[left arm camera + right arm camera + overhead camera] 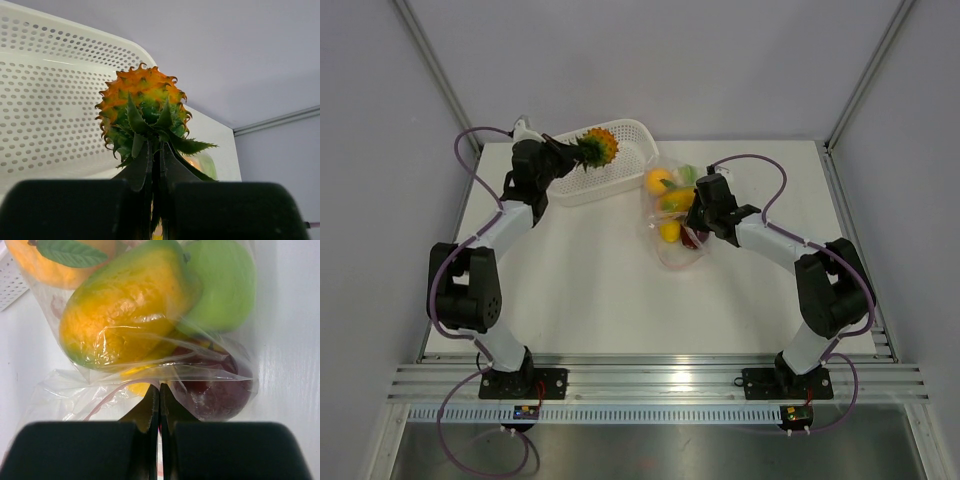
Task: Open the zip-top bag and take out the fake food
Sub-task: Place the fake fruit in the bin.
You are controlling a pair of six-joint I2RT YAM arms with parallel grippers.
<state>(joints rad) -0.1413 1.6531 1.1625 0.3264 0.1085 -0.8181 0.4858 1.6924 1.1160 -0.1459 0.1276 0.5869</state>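
My left gripper (568,157) is shut on the green leaves of the fake pineapple (596,148) and holds it over the white perforated basket (630,130); in the left wrist view the pineapple (144,112) sits just beyond my closed fingers (172,170). The clear zip-top bag (672,205) lies right of the basket and holds an orange, a yellow-green mango (125,310), a green apple (225,287) and a dark red piece (217,390). My right gripper (160,390) is shut on the bag's plastic near its pink zip strip (112,397).
The basket's wall (45,100) fills the left of the left wrist view. Grey enclosure walls stand behind and beside the white table (590,290). A metal rail (650,375) runs along the near edge by the arm bases.
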